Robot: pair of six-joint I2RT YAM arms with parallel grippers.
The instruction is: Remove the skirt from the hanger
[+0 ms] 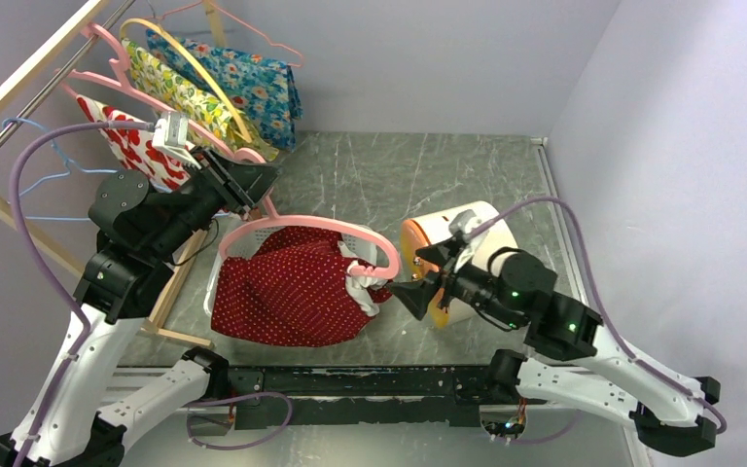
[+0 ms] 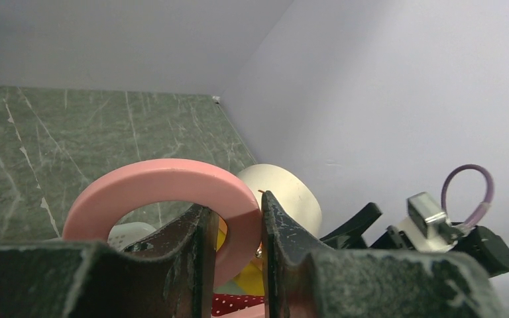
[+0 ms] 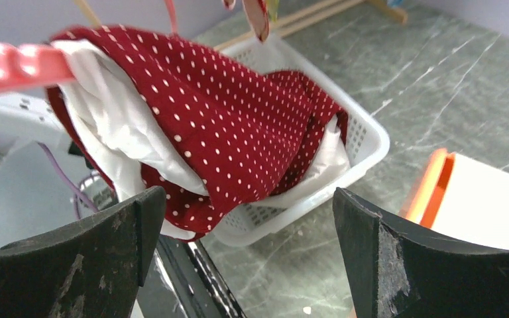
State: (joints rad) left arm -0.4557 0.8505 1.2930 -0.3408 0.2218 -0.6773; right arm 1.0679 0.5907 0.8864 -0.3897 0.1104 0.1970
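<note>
A red skirt with white dots and a white lining hangs from a pink hanger over a white basket. My left gripper is shut on the pink hanger's hook; its jaws press the pink ring from both sides. My right gripper is open and empty, just right of the skirt's end. In the right wrist view the skirt drapes into the basket, and the pink hanger's end shows at the left, ahead of the wide-apart fingers.
A wooden rack with a metal rail stands at the far left, holding several hangers with floral garments and a red-and-white one. A cream cylinder with an orange rim lies beside the right gripper. Walls close the back and right.
</note>
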